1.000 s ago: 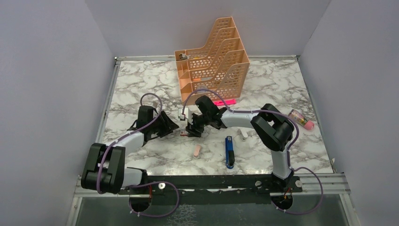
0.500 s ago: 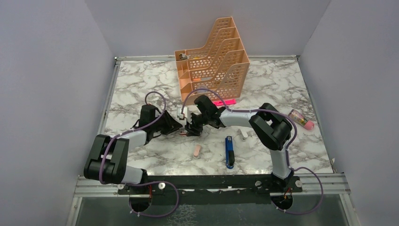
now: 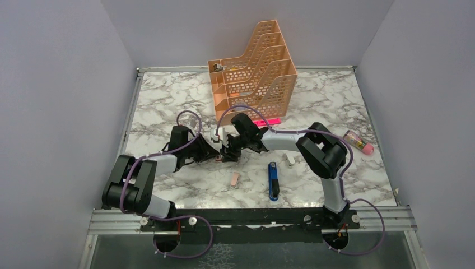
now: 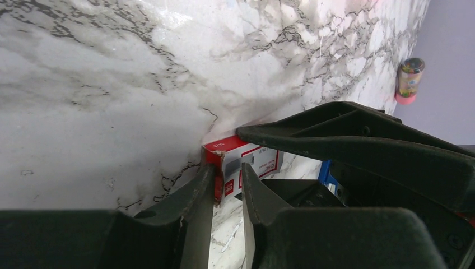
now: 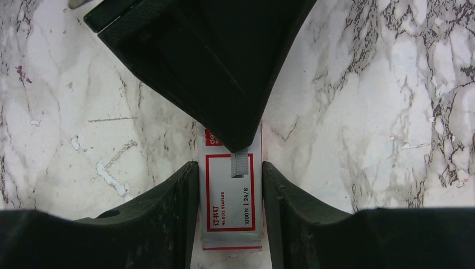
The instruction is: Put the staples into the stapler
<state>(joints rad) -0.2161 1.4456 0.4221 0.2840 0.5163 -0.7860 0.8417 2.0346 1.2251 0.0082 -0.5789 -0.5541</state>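
The staples box, white with a red-framed label, sits between my right gripper's fingers, which press on its two long sides. My left gripper comes from the opposite side. Its fingers are closed narrowly on the box's far end at the red end flap, and one fingertip lies on the label. In the top view both grippers meet at the box in mid-table. The inner tray is hidden. The blue stapler lies closed on the table to the right and nearer the front, untouched.
An orange file organiser stands behind the grippers with a pink bar at its foot. A peach oblong piece lies left of the stapler and a small white piece behind it. A pink-capped jar lies far right.
My left gripper has moved right, up to the box's end, and its arm has swung closer. My right gripper has stayed on the box.
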